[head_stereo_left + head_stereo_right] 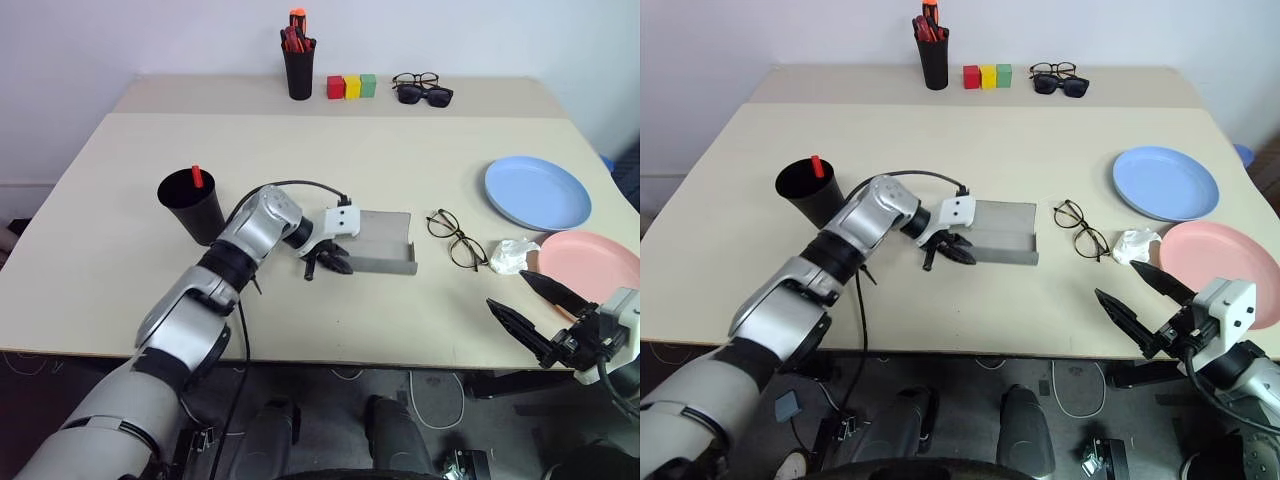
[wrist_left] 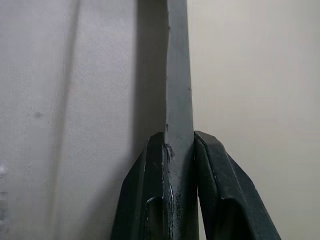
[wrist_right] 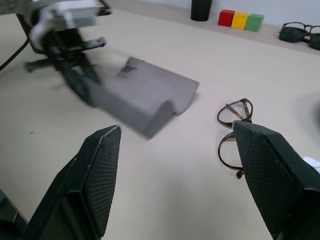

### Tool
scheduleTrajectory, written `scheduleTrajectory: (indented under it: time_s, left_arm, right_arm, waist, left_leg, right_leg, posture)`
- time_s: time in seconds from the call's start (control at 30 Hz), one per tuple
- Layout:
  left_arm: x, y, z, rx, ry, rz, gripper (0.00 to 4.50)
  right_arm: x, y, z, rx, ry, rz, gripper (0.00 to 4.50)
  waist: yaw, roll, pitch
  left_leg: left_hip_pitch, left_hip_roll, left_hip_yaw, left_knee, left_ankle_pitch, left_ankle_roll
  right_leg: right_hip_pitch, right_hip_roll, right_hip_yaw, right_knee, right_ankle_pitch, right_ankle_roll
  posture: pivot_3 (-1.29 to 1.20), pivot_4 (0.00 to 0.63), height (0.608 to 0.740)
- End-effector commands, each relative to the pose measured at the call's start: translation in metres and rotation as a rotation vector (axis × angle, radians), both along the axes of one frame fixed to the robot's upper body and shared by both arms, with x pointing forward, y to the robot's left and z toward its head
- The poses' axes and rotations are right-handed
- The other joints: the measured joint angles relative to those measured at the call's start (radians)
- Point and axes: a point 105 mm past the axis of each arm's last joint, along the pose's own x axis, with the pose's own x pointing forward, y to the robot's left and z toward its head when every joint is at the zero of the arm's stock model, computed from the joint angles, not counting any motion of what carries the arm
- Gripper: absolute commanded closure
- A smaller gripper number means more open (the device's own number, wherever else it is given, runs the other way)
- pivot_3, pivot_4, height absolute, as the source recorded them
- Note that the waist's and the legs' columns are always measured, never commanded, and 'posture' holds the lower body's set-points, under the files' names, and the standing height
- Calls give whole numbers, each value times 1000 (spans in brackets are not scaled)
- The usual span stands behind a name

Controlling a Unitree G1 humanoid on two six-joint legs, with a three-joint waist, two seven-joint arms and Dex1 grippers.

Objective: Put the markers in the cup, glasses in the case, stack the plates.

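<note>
Left gripper [image 1: 328, 262] pinches the case [image 1: 385, 240] edge — moving it; right gripper [image 1: 545, 312] wide, empty — glasses [image 1: 452, 236] just beside the case.

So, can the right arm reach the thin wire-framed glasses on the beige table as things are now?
Probably yes. The right gripper is open and points toward the thin wire-framed glasses; bare table lies between them. The crumpled white tissue sits beside the glasses, not across the way.
</note>
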Motion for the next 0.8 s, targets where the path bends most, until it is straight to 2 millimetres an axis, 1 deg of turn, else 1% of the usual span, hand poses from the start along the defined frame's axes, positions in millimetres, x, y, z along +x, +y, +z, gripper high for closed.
scheduleTrajectory:
  time_s: [0.03,0.23,0.43,0.53,0.63,0.8]
  left_arm:
    - [-15,-5,10,-12,-18,-66,3760]
    - [-31,-22,14,-28,-3,-43,3760]
    - [-36,-34,19,-42,2,-10,3760]
    - [-36,-36,20,-51,3,3,3760]
    - [-32,-35,19,-46,-14,31,3760]
    - [-37,-33,18,-49,2,35,3760]
  right_arm:
    - [0,-3,6,-16,-32,-13,875]
    - [4,-4,1,-19,1,-21,875]
    - [9,-5,0,-23,25,-28,875]
    - [12,-4,0,-25,34,-21,875]
    - [14,-4,1,-28,34,-18,875]
    - [17,-4,1,-28,40,-13,875]
  waist:
    - [2,0,0]
    - [3,0,0]
    - [-1,1,0]
    - [1,1,0]
    - [1,1,0]
    - [2,1,0]
  left_leg:
    - [0,0,0,0,0,0]
    - [0,0,0,2,0,0]
    - [0,0,0,1,0,0]
    - [1,0,0,1,0,0]
    - [1,0,0,2,0,0]
    - [0,0,0,1,0,0]
  right_leg:
    - [0,0,0,0,0,0]
    - [1,0,0,0,0,0]
    - [0,0,0,1,0,0]
    - [0,0,0,1,0,0]
    - [1,0,0,1,0,0]
    - [0,0,0,1,0,0]
  posture:
    - [0,150,739]
    - [0,150,739]
    - [0,150,739]
    - [0,150,739]
    - [0,150,739]
    - [0,150,739]
